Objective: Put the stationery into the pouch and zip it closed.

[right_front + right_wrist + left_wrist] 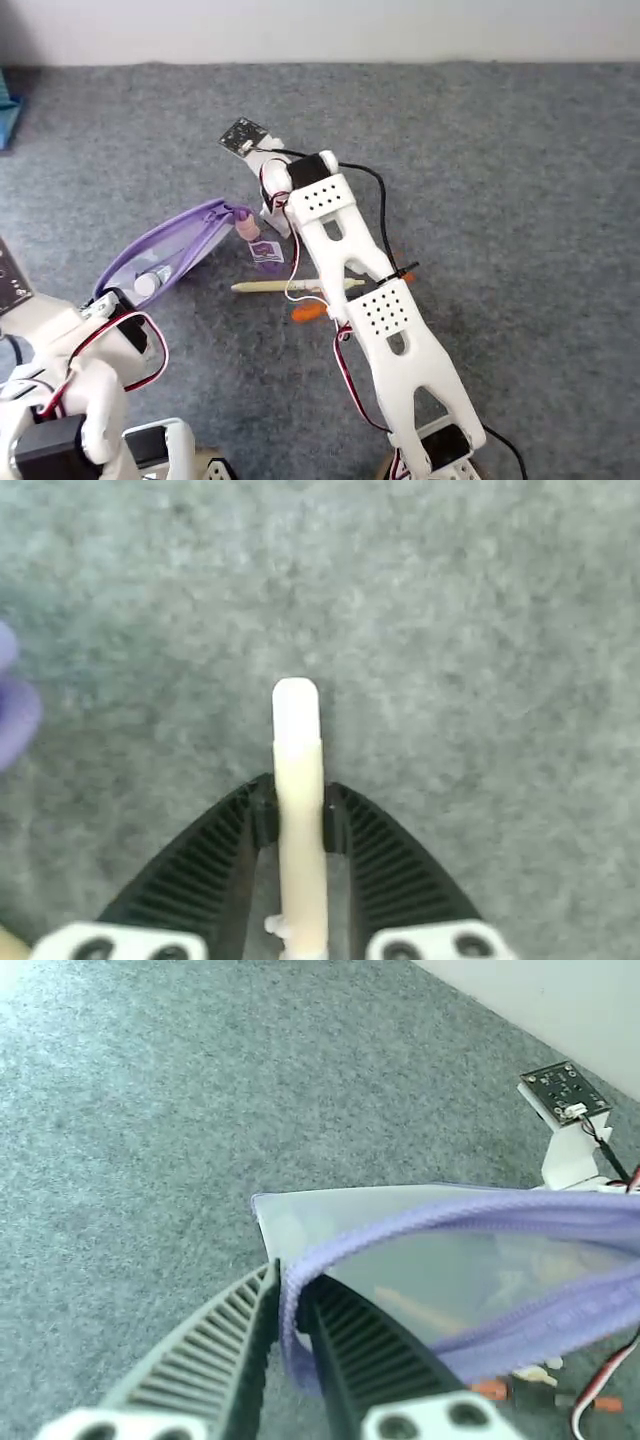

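- Pouch (165,250) lies open on the carpet (500,180), with something pale inside it.
- It is thin, soft film with a purple zip. I judge it light and floppy, likely to slide or fold if pushed (so it wants pinning). It is best taken at the stiffer zip rim.
- Left claw (288,1295) is clamped on that rim, at one end of the pouch.
- Right claw (297,805) is closed on a cream stick (297,740), just beside the pouch's other end. The stick looks smooth, rigid and light.
- Pen (270,287) and an orange piece (308,312) lie on the carpet near the pouch, partly under the right arm. Both are slim and apt to roll.
- The carpet is grey and short-piled, and should give some grip. A white wall (350,30) runs behind.
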